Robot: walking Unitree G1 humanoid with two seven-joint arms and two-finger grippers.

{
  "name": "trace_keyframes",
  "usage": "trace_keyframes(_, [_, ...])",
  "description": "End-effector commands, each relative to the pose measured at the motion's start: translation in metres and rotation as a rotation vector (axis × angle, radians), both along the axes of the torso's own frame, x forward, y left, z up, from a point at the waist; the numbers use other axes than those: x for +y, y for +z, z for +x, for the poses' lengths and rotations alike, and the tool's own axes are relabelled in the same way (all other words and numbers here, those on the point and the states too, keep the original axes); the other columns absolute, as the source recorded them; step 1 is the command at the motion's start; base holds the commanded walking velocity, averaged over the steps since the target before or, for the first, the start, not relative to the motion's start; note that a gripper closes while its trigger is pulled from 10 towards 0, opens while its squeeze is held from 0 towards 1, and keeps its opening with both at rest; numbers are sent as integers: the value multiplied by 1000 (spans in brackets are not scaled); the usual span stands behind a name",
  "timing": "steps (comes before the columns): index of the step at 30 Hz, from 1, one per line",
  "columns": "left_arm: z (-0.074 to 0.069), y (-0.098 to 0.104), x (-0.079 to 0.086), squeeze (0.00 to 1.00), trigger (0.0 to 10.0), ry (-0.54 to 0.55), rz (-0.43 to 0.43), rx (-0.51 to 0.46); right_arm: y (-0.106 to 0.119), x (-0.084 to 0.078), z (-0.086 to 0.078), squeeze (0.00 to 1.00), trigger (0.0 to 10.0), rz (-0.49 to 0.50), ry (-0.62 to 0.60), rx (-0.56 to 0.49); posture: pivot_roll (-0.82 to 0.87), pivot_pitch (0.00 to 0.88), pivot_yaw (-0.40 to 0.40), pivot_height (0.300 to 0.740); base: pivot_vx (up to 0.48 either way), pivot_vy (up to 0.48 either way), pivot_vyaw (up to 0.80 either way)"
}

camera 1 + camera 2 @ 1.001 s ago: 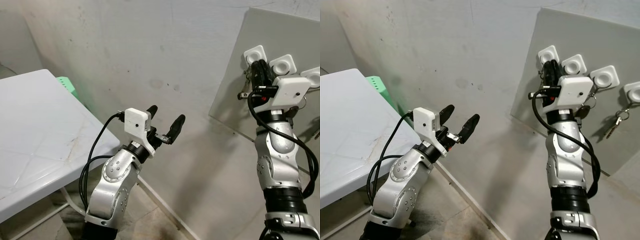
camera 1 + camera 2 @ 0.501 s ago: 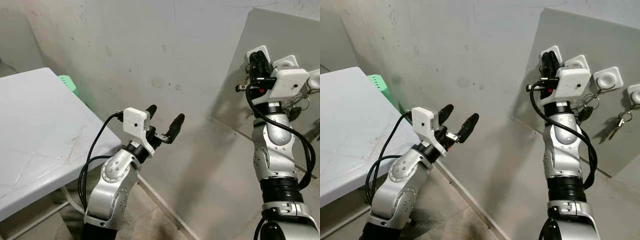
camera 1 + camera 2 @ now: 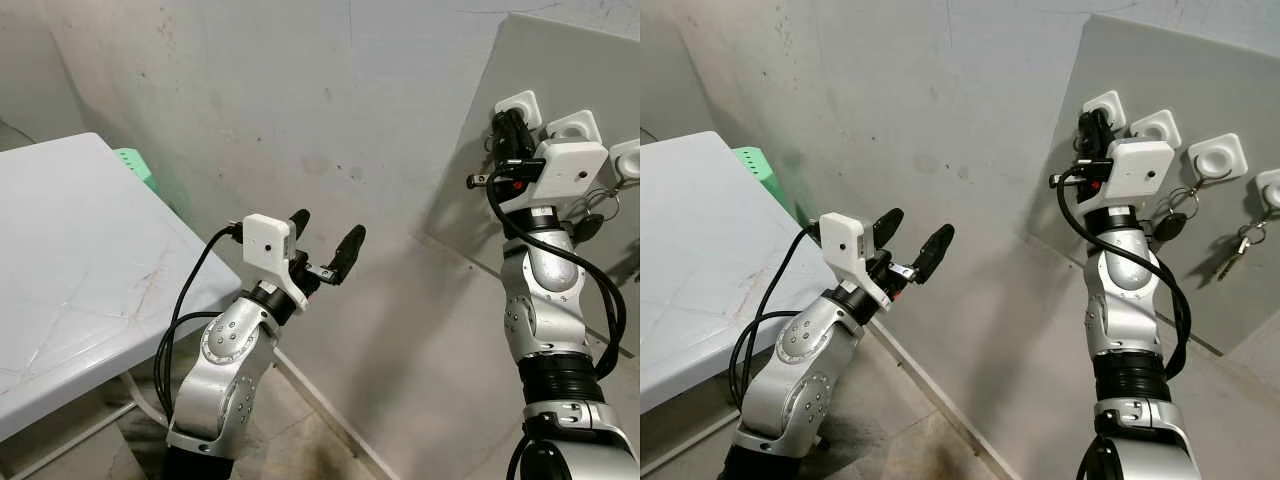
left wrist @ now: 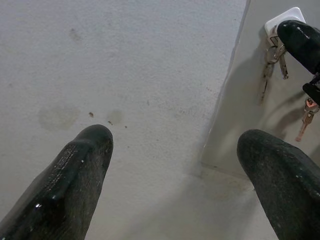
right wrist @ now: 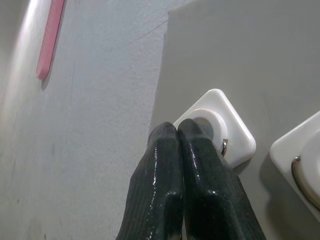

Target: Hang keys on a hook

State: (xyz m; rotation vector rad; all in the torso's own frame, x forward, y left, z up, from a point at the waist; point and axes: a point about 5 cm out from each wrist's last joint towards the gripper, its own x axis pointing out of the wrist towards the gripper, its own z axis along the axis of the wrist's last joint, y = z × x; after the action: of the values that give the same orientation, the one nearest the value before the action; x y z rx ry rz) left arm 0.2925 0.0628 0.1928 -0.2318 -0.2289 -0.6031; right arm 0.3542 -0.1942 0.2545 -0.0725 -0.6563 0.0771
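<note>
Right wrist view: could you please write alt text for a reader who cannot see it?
The right hand, its two black fingers pressed together, points at a white square hook mount on a grey board. Beside it sits the edge of a second mount; a pink strip marks the wall.

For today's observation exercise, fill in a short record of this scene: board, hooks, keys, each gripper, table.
board: grey panel leaning on the wall
hooks: white square hooks in a row on the board
keys: bunches hang from hooks
right gripper: fingers together, tips at the end hook
left gripper: open, held in the air, facing the wall
table: white, on the robot's left
</note>
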Motion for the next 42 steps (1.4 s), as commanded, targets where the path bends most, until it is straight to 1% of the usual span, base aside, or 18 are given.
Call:
trace_keyframes(1, [-1, 6, 0, 0, 10000, 3, -14, -12, -3, 1, 3, 0, 10000, -28, 16, 39, 22, 34, -85, 740, 0, 0, 0])
trace_keyframes(9, [0, 7, 0, 0, 10000, 4, -22, -11, -16, -2, 4, 0, 10000, -63, 5, 109, 19, 35, -84, 740, 0, 0, 0])
trace_keyframes(12, [0, 7, 1, 0, 10000, 7, -29, -6, -22, -4, 2, 0, 10000, -57, 7, 128, 18, 37, -83, 740, 0, 0, 0])
trace_keyframes(17, [0, 6, 1, 0, 10000, 7, -29, -2, -25, -3, 0, 0, 10000, -31, 24, 140, 17, 37, -82, 740, 0, 0, 0])
trace_keyframes(18, [0, 6, 1, 0, 10000, 7, -27, -2, -25, -4, 0, 78, 10000, -13, 25, 138, 17, 37, -82, 740, 0, 0, 0])
trace_keyframes(19, [0, 6, 1, 0, 10000, 7, -29, -1, -25, -4, 0, 1000, 10000, -4, 31, 138, 17, 37, -82, 740, 0, 0, 0])
trace_keyframes(25, [0, 6, 1, 0, 10000, 9, -35, 2, -20, -4, -2, 1000, 10000, 8, 44, 107, 17, 36, -83, 740, 0, 0, 0])
trace_keyframes(33, [0, 6, 2, 0, 10000, 11, -41, 9, -21, -4, -3, 1000, 10000, 15, 41, 108, 18, 38, -84, 740, 0, 0, 0])
trace_keyframes(36, [0, 6, 1, 0, 10000, 13, -45, 12, -17, -5, -5, 1000, 10000, 42, 51, 77, 19, 38, -86, 740, 0, 0, 0])
trace_keyframes(38, [-1, 5, 1, 0, 10000, 14, -49, 13, -11, -4, -8, 1000, 10000, 46, 59, 26, 20, 35, -88, 740, 0, 0, 0])
trace_keyframes(42, [-1, 6, 1, 0, 10000, 13, -49, 13, -8, -1, -12, 1000, 10000, 43, 81, -13, 20, 35, -88, 740, 0, 0, 0])
